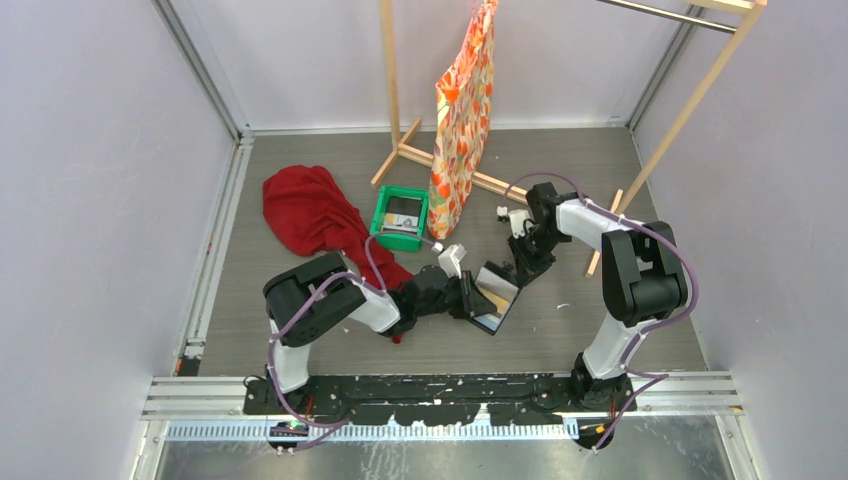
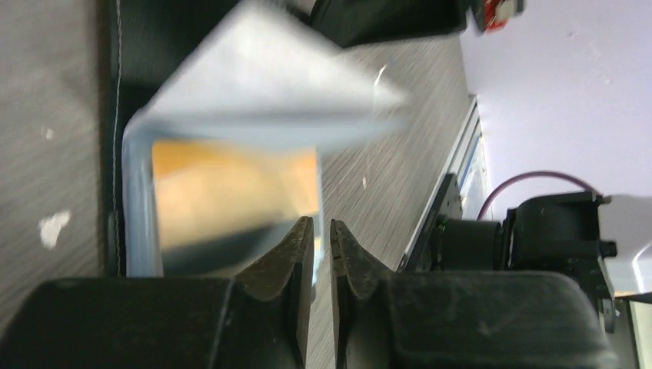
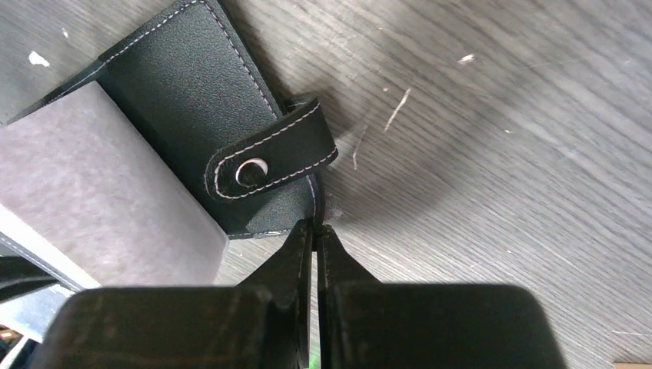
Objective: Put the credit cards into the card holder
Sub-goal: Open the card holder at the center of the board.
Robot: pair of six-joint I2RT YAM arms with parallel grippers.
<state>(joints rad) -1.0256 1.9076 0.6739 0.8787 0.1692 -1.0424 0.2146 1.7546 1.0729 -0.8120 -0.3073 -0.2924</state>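
The black card holder is held open, tilted up off the table, with its pale blue-grey lining showing. An orange-yellow credit card sits inside it, and shows face-on in the left wrist view under a pale flap. My left gripper is at the holder's left side; its jaws are nearly closed on a thin pale edge of the holder. My right gripper is shut on the holder's black edge, just below the snap tab. More cards lie in the green tray.
The green tray stands behind the left arm, next to a red cloth. A wooden rack with a hanging orange patterned bag stands at the back. A wooden leg is near the right arm.
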